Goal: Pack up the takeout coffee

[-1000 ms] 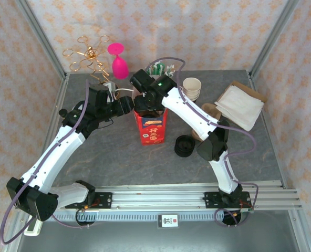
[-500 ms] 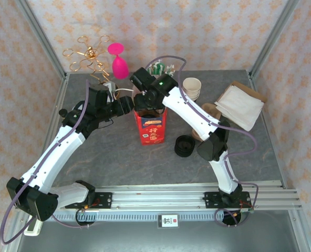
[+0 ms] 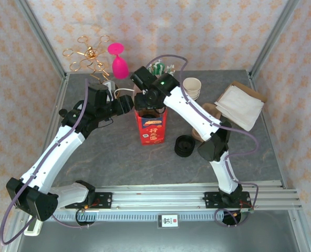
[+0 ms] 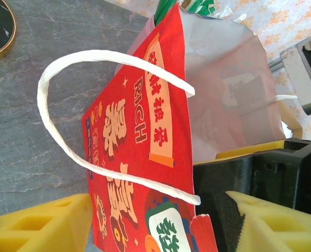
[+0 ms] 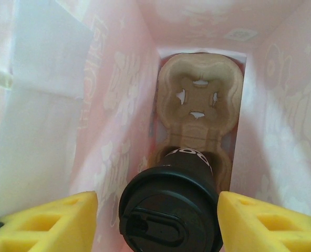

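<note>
Looking down inside the red paper bag [image 5: 118,105], I see the takeout coffee [image 5: 171,220], dark-sided with a round black lid, standing in the near slot of a brown pulp cup carrier [image 5: 200,110] on the bag's floor. My right gripper [image 5: 158,210] is open, one yellow finger on each side of the lid, with a visible gap on the left. In the top view the right wrist hangs over the mouth of the bag [image 3: 152,128]. My left gripper [image 4: 159,210] is open, with the bag's red wall [image 4: 129,157] and white cord handle [image 4: 55,79] between its fingers.
A stack of lidless cream cups [image 3: 192,86] stands behind the bag, and a pile of black lids [image 3: 184,145] lies to its right. Spare brown carriers [image 3: 210,111] and a box of napkins [image 3: 239,105] are further right. A pink glass [image 3: 117,60] and gold wire rack [image 3: 87,55] stand at the back left.
</note>
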`<move>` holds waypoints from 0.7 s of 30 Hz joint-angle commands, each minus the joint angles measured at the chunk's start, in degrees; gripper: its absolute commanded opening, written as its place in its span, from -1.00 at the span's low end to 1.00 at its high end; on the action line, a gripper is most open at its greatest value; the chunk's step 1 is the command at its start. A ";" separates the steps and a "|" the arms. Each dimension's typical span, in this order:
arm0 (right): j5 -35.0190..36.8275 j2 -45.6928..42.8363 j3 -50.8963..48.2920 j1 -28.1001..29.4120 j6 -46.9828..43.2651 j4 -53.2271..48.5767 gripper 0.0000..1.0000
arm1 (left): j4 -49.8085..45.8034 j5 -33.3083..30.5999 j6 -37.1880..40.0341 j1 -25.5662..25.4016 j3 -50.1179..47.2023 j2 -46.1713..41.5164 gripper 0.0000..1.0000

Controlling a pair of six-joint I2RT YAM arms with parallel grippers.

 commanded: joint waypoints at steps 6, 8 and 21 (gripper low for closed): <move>-0.72 -3.09 2.46 -0.13 0.38 -1.05 0.16 | 0.77 -1.44 -0.23 -0.47 2.00 -0.31 0.34; -0.80 -3.16 2.66 -0.13 0.32 -1.13 0.14 | 0.96 -1.36 -0.25 -0.45 2.01 -0.23 0.35; -1.31 -4.10 2.99 0.21 0.54 -1.08 0.04 | 1.13 -1.67 -0.30 -0.42 2.37 -0.31 0.34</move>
